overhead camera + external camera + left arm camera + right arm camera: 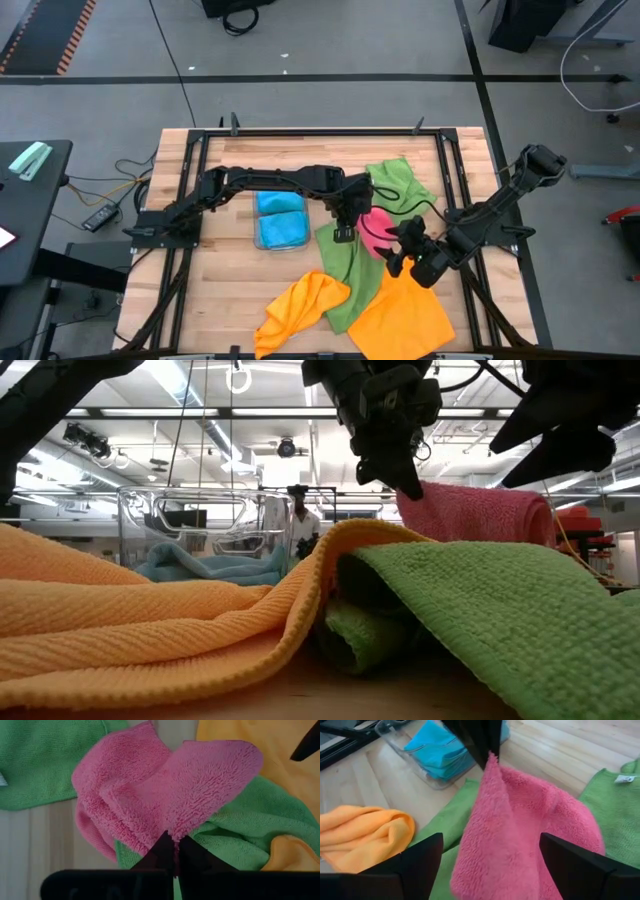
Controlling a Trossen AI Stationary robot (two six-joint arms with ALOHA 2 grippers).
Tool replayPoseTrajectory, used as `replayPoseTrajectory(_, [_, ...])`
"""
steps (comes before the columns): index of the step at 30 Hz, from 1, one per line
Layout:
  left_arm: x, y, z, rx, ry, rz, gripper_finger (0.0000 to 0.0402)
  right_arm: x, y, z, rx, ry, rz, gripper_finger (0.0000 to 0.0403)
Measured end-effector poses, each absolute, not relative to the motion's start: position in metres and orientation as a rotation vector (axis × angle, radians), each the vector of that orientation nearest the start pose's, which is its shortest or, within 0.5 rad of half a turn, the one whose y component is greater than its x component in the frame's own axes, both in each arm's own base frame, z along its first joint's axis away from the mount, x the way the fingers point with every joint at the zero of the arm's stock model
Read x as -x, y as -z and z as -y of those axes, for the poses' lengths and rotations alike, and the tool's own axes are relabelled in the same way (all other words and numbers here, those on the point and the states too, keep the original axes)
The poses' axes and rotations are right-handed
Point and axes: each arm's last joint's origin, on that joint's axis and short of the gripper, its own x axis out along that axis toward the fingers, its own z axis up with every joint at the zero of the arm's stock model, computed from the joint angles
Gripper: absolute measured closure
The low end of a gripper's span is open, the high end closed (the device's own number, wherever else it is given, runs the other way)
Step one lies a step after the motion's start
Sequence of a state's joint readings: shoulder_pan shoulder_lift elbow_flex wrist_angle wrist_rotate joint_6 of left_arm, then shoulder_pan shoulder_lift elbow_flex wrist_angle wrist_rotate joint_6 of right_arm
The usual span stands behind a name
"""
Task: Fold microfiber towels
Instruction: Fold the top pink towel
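Fluffy pink microfiber towel (pixel 375 232) sits mid-bench, lifted at one corner and draped over a green cloth. Left pincer (pixel 343 234) is pinched tight on that pink corner; the left wrist view shows both dark fingers (pixel 161 854) closed together w/ the pink edge between them. Right pincer (pixel 402 252) hangs just beside the pink towel on its other side, fingers spread wide; in the right wrist view they stand either side of the pink cloth w/o touching it, gripping nothing.

Count of cloths on the wooden bench (pixel 225 285):
- Pink: 1, the one held.
- Green: 2 visible. One flat ribbed green towel (pixel 396 181) lies toward the far edge, near the pink; one long green towel (pixel 345 275) runs under the pink toward the near edge, partly between the orange ones.
- Orange: 2. One crumpled orange towel (pixel 298 305) lies at the near edge; one flatter orange towel (pixel 402 318) lies beside it, under the right arm.
- Sky blue: folded blue towels (pixel 280 220) stacked in a small clear plastic tray (pixel 258 238), left of the pink; looks like 2 pcs, exact no. can't tell.

In the low view, orange and green cloth fill the foreground, pink behind them, and a person (pixel 301 525) stands far back in the room.
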State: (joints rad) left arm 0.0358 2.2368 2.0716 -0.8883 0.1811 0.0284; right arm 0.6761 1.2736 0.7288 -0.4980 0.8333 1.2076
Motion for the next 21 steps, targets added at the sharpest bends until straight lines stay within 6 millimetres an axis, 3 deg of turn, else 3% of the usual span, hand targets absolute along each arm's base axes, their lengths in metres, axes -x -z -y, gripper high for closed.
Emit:
replayPoseTrajectory(6, [-0.482, -0.246, -0.007, 0.083, 0.156, -1.047, 0.0367, -0.195, -0.205, -0.119, -0.443, 0.572, -0.531, 0.0054])
replayPoseTrajectory(15, [-0.482, -0.246, -0.006, 0.083, 0.157, -1.048, 0.039, -0.197, -0.206, -0.121, -0.487, 0.554, -0.521, 0.0054])
replayPoseTrajectory(21, [-0.482, -0.245, -0.006, 0.083, 0.158, -1.05, 0.0366, -0.204, -0.21, -0.123, -0.51, 0.541, -0.502, 0.0054])
